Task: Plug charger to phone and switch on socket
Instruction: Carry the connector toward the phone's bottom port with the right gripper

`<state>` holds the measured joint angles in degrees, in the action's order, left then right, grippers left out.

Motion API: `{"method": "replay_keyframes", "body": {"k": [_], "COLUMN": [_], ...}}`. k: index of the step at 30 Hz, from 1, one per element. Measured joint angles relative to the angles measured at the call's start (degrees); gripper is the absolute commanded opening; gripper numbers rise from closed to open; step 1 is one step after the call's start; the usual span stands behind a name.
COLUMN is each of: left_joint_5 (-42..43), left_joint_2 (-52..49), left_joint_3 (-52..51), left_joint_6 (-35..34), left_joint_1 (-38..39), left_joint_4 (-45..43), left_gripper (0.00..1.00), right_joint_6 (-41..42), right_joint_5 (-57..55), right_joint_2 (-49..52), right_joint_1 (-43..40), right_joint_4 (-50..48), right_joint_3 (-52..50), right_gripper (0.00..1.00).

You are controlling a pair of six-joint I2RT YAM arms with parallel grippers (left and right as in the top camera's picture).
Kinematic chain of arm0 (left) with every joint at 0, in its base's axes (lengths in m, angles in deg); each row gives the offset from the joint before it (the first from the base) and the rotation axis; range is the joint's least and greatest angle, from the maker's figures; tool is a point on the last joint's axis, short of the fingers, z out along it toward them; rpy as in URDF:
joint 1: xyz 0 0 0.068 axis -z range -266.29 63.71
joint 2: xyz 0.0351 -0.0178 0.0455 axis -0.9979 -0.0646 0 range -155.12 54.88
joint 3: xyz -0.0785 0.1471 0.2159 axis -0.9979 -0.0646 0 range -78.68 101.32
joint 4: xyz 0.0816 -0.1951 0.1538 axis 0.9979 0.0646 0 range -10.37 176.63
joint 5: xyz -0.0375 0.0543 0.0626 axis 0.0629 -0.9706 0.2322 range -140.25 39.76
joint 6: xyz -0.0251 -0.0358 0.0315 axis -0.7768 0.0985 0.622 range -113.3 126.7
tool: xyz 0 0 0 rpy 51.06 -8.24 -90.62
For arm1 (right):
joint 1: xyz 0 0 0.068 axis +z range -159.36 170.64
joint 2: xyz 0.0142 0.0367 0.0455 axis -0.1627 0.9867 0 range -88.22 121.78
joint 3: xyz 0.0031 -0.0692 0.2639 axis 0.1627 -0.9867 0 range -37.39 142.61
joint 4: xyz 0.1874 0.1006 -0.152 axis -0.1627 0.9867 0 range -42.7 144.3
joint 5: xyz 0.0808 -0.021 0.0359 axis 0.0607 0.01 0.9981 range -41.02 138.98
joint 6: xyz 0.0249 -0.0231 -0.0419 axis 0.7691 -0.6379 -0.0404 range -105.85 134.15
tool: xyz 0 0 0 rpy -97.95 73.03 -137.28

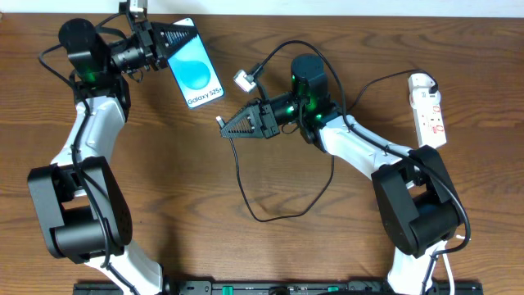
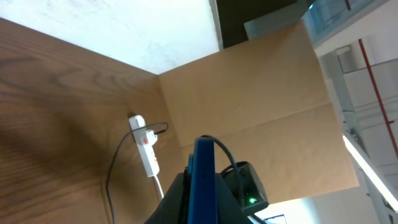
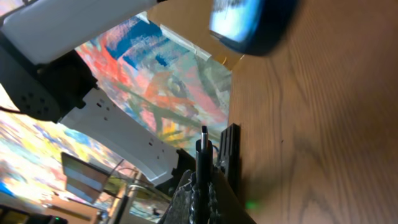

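One wooden table [image 1: 344, 41] is laid out below. One socket [image 1: 429, 111] is set well to the right of the right gripper [image 1: 225, 126]. One phone [image 1: 196, 72] is clamped at the left gripper [image 1: 185, 34] fingertips. The plug tip of one charger [image 3: 203, 144] is pinched by the right gripper.

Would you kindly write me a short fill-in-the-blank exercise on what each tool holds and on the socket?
1. The left tool is shut on the ____.
2. The right tool is shut on the plug tip of the ____.
3. The socket, which neither tool touches, is ____ in colour.

Missing words: phone; charger; white.
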<state>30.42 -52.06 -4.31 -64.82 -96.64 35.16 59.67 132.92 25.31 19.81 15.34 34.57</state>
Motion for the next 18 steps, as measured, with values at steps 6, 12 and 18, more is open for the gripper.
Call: {"method": "replay_keyframes", "body": {"k": [6, 12, 18], "left_joint_5": [-1.4, -2.8, -3.0], "left_joint_2": [0.0, 0.0, 0.0], "left_joint_3": [-0.1, -0.3, -0.4], "left_joint_6": [6.3, 10.9, 12.0], "left_joint_1": [0.0, 0.0, 0.0], "left_joint_4": [12.1, 16.9, 17.0], "left_gripper": [0.07, 0.07, 0.08], "right_joint_6": [-3.8, -6.8, -9.6], "right_joint_5": [-0.4, -1.3, -2.4], "right_joint_2": [0.0, 0.0, 0.0], "right_joint_1": [0.0, 0.0, 0.0], "right_joint_4": [0.1, 4.2, 7.3], "right_joint_3": [0.0, 0.0, 0.0], "right_gripper": [0.01, 0.01, 0.01]}}
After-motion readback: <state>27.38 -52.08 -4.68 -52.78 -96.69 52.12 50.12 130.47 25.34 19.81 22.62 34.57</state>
